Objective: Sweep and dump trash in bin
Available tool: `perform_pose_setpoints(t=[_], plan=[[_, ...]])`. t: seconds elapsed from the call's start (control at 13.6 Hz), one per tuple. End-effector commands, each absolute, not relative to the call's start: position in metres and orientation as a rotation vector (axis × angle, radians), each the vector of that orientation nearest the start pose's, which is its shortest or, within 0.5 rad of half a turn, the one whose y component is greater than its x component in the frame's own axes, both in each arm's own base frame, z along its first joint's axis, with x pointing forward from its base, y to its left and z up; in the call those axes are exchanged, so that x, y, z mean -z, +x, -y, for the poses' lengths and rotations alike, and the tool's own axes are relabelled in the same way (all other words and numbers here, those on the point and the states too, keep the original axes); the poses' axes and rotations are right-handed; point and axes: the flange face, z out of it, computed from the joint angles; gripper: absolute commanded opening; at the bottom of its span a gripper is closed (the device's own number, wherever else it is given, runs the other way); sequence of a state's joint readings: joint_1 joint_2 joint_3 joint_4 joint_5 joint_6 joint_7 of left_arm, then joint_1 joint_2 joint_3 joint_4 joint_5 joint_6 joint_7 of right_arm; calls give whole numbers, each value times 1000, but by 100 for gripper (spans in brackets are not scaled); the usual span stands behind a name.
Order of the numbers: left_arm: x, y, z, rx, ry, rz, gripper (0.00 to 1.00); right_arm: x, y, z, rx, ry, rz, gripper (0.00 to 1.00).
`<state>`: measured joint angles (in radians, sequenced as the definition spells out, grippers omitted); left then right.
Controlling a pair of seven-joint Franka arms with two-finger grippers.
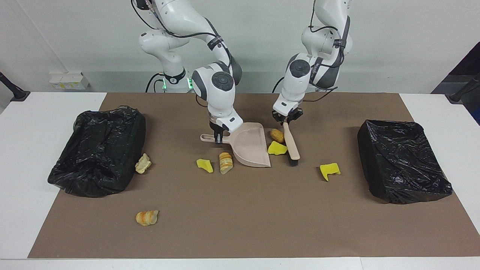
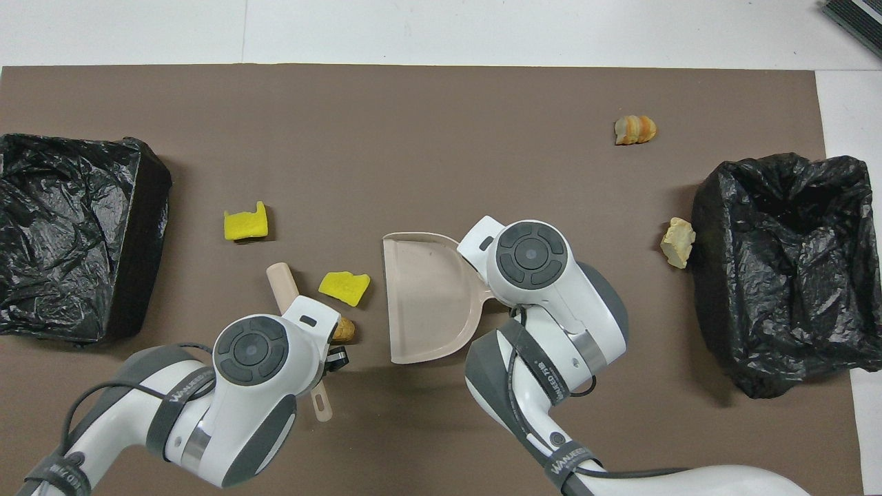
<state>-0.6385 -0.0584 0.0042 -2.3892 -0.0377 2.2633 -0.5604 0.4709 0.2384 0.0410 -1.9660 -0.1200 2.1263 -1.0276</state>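
Note:
Several bits of trash lie on the brown mat. A tan lump (image 1: 277,135) (image 2: 344,331) and a yellow sponge chunk (image 1: 276,148) (image 2: 344,286) sit between the beige dustpan (image 1: 249,147) (image 2: 424,296) and the beige brush (image 1: 291,144) (image 2: 282,282). My right gripper (image 1: 218,138) is shut on the dustpan's handle, with the pan flat on the mat. My left gripper (image 1: 286,119) is shut on the brush handle, bristles down beside the sponge chunk. The black-lined bin (image 1: 403,161) (image 2: 69,234) stands toward the left arm's end.
A second black-lined bin (image 1: 99,150) (image 2: 778,269) stands toward the right arm's end, with a pale lump (image 1: 143,163) (image 2: 677,241) beside it. Another sponge chunk (image 1: 330,170) (image 2: 244,224), a yellow bit (image 1: 204,165), a bread slice (image 1: 225,162) and bread slices (image 1: 147,217) (image 2: 634,129) lie loose.

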Motion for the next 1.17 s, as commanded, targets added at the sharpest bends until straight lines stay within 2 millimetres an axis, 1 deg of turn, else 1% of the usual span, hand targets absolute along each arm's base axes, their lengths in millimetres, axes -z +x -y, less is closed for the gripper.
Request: perform_pose_setpoints(t=[0.0, 0.15, 0.22, 0.29, 0.44, 0.59, 0.66, 0.73, 0.81, 0.88, 1.03, 1.1], plan=[[-341, 364, 320, -82, -3144, -218, 0, -345, 520, -283, 143, 2086, -2235, 0], [-344, 344, 342, -72, -3144, -279, 0, -344, 520, -283, 143, 2086, -2235, 0], [-347, 338, 352, -72, -3152, -309, 0, -344, 519, -283, 143, 2085, -2237, 0], [-351, 337, 358, -89, -3178, -296, 0, -345, 519, -282, 143, 2086, -2235, 0], [-368, 353, 366, -80, -3206, -268, 0, -345, 519, -283, 141, 2085, -2237, 0], [-386, 369, 358, -128, -3223, -187, 0, -345, 520, -283, 143, 2086, -2235, 0], [-394, 384, 346, -151, -3218, -137, 0, -345, 520, -283, 143, 2086, -2235, 0], [-403, 402, 326, -173, -3214, -77, 0, -344, 520, -283, 145, 2086, -2235, 0], [-411, 424, 298, -168, -3220, -2, 0, -345, 520, -282, 144, 2084, -2235, 0], [-413, 443, 270, -161, -3227, 13, 0, -344, 519, -282, 145, 2086, -2235, 0], [-408, 470, 220, -152, -3224, -33, 0, -345, 519, -282, 145, 2087, -2235, 0], [-406, 483, 189, -151, -3194, -81, 0, -345, 520, -283, 143, 2086, -2235, 0]])
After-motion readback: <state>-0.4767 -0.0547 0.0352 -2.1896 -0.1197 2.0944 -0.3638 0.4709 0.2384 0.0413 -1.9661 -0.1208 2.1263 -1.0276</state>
